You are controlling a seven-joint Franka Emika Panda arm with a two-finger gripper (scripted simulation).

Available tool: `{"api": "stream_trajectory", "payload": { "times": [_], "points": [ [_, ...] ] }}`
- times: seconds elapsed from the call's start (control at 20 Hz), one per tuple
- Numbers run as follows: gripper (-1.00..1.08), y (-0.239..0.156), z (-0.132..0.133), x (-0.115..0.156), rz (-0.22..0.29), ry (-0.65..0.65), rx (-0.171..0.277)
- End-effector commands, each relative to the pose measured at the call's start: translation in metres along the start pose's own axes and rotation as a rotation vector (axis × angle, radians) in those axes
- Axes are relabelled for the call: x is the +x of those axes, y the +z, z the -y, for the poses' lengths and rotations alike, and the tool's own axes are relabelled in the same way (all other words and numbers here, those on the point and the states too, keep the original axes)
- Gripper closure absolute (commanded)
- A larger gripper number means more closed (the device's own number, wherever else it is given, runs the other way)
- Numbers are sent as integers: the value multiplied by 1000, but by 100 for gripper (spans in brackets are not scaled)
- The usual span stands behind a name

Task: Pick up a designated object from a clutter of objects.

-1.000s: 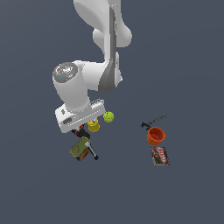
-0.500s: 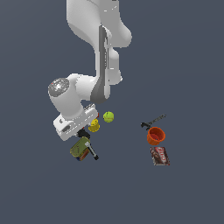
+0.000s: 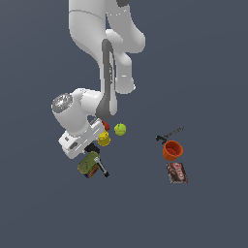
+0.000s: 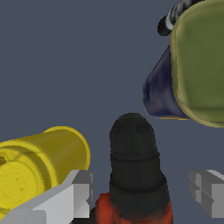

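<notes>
Over the dark grey floor (image 3: 213, 72), the white Panda arm (image 3: 104, 43) bends down from the top of the exterior view and lowers its wrist onto the cluster of items at that view's left. Its gripper (image 4: 142, 192) hangs just above the red and black drill (image 4: 133, 175), with the jaws spread wide: one grey finger (image 4: 78, 192) stands on the side of the drill nearest the yellow cylinder, the other finger (image 4: 210, 192) stands well off on the opposite side, and neither touches the drill's body. In the wrist view the drill's black nose points away from the camera, with a band of red showing at its rear between the fingers. In the exterior view the drill is mostly hidden under the wrist; its black nose shows.

The olive can (image 3: 88, 164) lies on its side just beyond the drill's nose, with its dark blue side showing. The yellow cylinder (image 3: 104, 139) lies beside the drill, near one finger. The green ball (image 3: 120, 129) rests just beside the cylinder.

Well apart, at the exterior view's right, sit the orange cup (image 3: 172, 150), the brown box (image 3: 177, 172) and the dark wrench (image 3: 169, 133).
</notes>
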State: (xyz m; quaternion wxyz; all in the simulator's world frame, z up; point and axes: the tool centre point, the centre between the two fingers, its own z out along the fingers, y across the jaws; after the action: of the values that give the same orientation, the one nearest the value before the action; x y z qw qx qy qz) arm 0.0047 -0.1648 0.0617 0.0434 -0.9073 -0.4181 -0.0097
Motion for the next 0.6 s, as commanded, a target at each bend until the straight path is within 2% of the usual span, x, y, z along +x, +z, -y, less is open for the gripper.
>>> {"api": "stream_trajectory", "payload": {
  "times": [0.0, 0.55],
  "points": [
    [-60, 4, -1, -2, -5, -16, 1],
    [-60, 18, -1, -3, -7, -22, 2]
  ]
}}
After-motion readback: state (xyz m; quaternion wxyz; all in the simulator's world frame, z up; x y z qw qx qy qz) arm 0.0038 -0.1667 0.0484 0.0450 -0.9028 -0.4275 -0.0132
